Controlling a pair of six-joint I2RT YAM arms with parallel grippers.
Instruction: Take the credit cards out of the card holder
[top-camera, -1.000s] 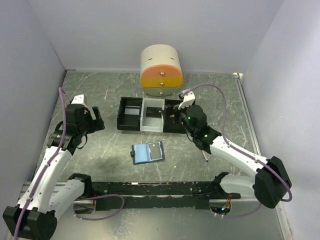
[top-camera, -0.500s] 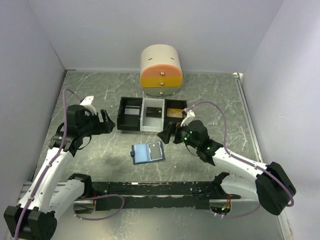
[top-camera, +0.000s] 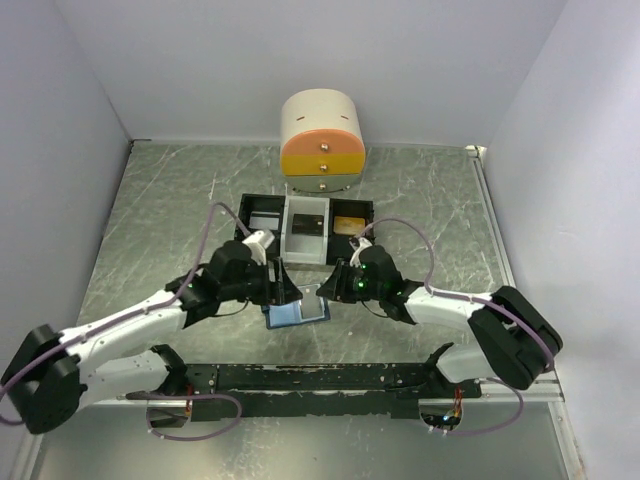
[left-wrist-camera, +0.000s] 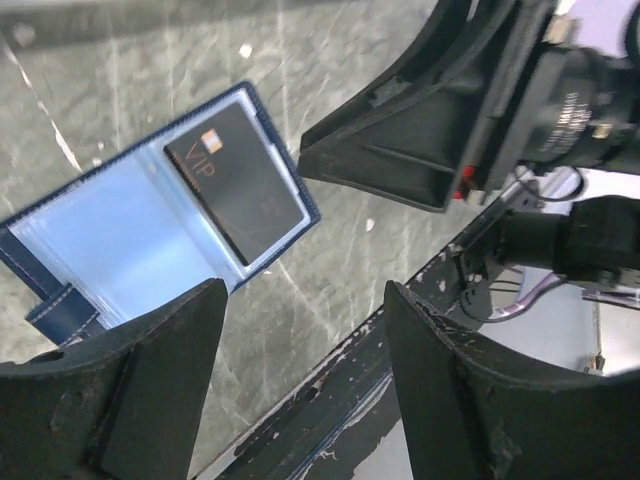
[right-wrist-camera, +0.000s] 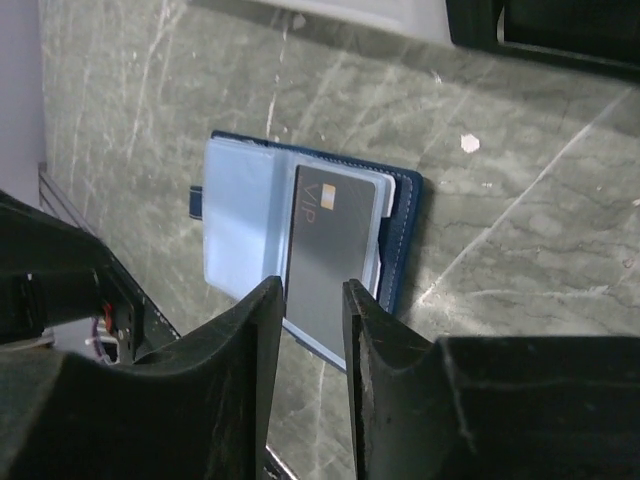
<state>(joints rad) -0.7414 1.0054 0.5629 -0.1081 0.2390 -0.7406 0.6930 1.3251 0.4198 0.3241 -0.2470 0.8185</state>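
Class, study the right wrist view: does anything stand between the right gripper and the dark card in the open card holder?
Nothing visible does. The card holder lies open on the table, the dark card faces up in one half, and the right gripper slants in beside that card with its jaws apart.

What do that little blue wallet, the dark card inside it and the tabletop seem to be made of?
The card holder: probably faux leather, dark blue with pale stitching along its edge; inside, light blue glossy sleeves that look like soft plastic. The credit card: smooth dark plastic with a slight sheen, printed VIP. The table: green-grey and veined like marble, possibly stone or a printed laminate.
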